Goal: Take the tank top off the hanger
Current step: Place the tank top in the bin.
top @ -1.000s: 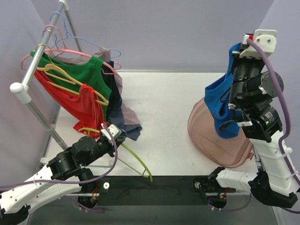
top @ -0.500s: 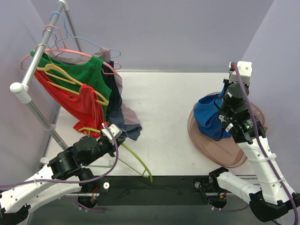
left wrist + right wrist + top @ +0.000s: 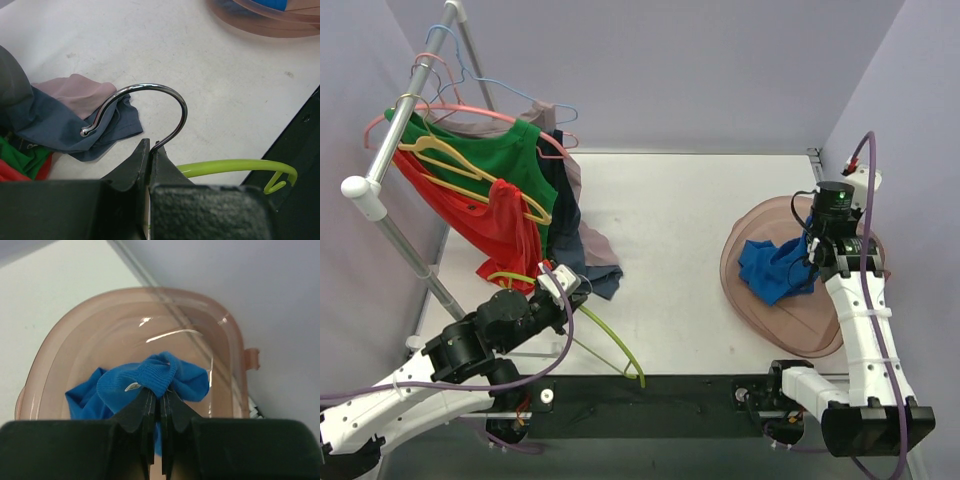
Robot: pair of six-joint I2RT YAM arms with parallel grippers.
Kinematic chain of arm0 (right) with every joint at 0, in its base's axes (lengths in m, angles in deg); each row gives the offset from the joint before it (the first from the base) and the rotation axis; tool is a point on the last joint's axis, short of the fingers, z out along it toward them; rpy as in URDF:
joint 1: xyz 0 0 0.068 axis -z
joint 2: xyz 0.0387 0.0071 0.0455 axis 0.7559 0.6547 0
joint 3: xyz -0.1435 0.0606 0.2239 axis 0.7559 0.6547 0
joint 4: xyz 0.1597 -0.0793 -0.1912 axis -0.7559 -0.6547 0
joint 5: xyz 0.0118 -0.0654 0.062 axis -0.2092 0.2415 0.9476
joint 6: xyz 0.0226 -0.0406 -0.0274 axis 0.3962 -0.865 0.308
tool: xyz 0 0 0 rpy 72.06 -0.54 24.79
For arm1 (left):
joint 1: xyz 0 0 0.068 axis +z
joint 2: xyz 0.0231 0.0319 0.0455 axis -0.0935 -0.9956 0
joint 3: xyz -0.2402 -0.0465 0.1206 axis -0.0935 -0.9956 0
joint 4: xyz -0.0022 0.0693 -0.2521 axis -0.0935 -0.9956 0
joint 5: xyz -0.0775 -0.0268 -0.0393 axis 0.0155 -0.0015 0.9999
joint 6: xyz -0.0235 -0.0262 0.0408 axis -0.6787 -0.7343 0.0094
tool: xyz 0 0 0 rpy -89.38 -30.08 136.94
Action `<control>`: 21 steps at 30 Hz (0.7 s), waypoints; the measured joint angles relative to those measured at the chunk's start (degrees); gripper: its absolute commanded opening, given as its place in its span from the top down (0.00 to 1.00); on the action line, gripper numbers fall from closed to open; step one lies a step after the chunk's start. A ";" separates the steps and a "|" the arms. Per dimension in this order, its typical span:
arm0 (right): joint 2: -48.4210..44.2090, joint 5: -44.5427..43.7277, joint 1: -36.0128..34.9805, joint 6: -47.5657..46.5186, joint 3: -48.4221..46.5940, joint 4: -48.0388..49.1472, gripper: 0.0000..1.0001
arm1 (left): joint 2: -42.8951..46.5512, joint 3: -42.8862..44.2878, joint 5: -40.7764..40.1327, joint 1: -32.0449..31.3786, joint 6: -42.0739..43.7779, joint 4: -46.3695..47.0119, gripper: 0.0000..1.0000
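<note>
Lime plastic hanger [image 3: 230, 162], bare, sits nearest; my left pincer [image 3: 151, 148] is clamped on its steel hook, keeping it steady over the tabletop [image 3: 225, 75]. Further out, my right pincer [image 3: 160, 395] grips the blue top [image 3: 165, 372] tight, holding it inside the pink bin [image 3: 100, 305], I'd judge for dropping there. The rack [image 3: 390, 150] stands beyond.
</note>
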 measured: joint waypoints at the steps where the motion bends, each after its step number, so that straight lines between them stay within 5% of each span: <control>1: 0.55 1.57 0.20 1.03 0.83 -0.48 0.88 | 0.02 0.00 -0.11 0.02 0.00 0.00 1.00; 2: 1.05 2.91 0.37 1.97 1.55 -0.90 0.75 | 0.04 -0.02 -0.17 0.02 0.00 0.00 1.00; 6: 2.86 7.15 0.46 5.07 3.48 -3.32 0.54 | 0.24 -0.02 -0.55 0.02 0.09 0.02 1.00; 16: 0.96 20.81 0.33 8.50 3.37 -9.66 0.42 | -0.20 -0.02 -0.55 0.02 0.11 0.00 1.00; 21: -5.90 39.98 -3.61 5.31 3.41 -8.81 0.40 | -0.31 0.00 -0.94 0.02 0.09 0.04 1.00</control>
